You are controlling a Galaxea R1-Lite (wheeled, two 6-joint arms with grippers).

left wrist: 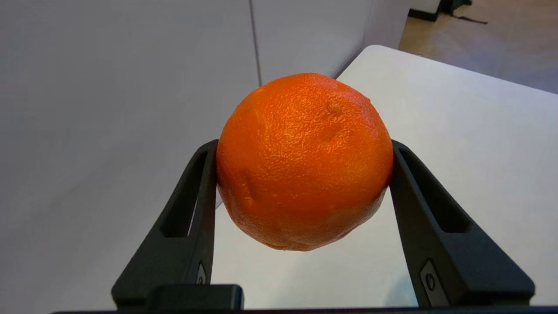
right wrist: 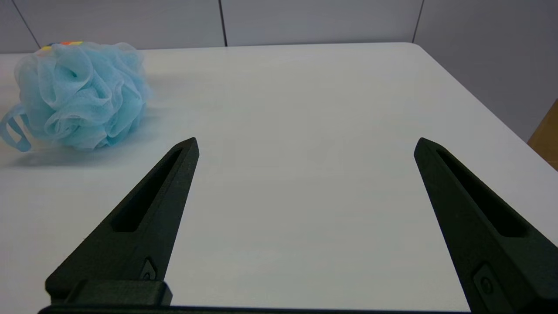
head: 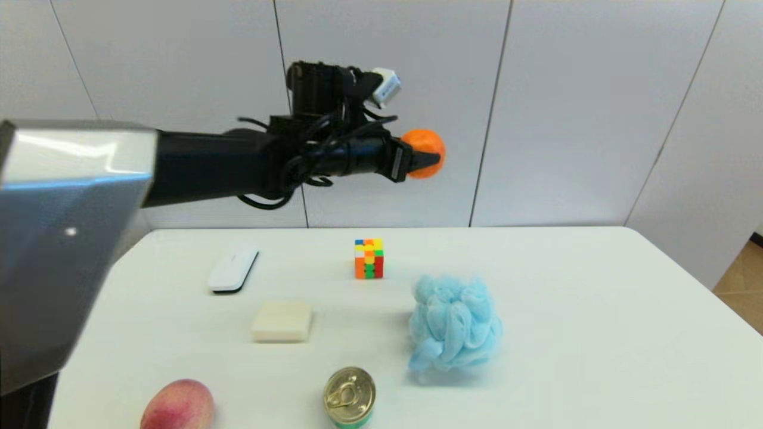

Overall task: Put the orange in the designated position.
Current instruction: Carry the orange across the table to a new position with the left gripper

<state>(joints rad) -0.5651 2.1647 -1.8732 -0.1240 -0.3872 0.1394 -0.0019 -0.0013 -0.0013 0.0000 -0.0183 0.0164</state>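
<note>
Left edge of the white table (head: 566, 333): pink-red fruit (head: 177, 406) at the near-left corner, partly cut off by the frame. Beyond it a white remote-like slab with black underside (head: 233, 271), then a pale cream rectangular block (head: 281, 321). Mid-table: a metal can with pull-tab lid and green label (head: 349, 396) near the front edge, and a multicoloured puzzle cube (head: 369, 258) toward the back. Just right of centre, a ruffled light-blue mesh bath pouf (head: 454, 323) with a loop strap. Right of the pouf the tabletop is bare out to the right and far edges: the largest open room.

The left arm reaches horizontally, high above the table, cables looped at the wrist. Left gripper (head: 426, 158) is clamped on the orange (head: 424, 144), which hangs in the air above the far half of the table, roughly over the cube. In the wrist view both black fingers (left wrist: 198, 192) press the dimpled skin at opposite sides.

Right gripper (right wrist: 305, 146), low over the bare right part, fingers spread wide, holding nothing.
</note>
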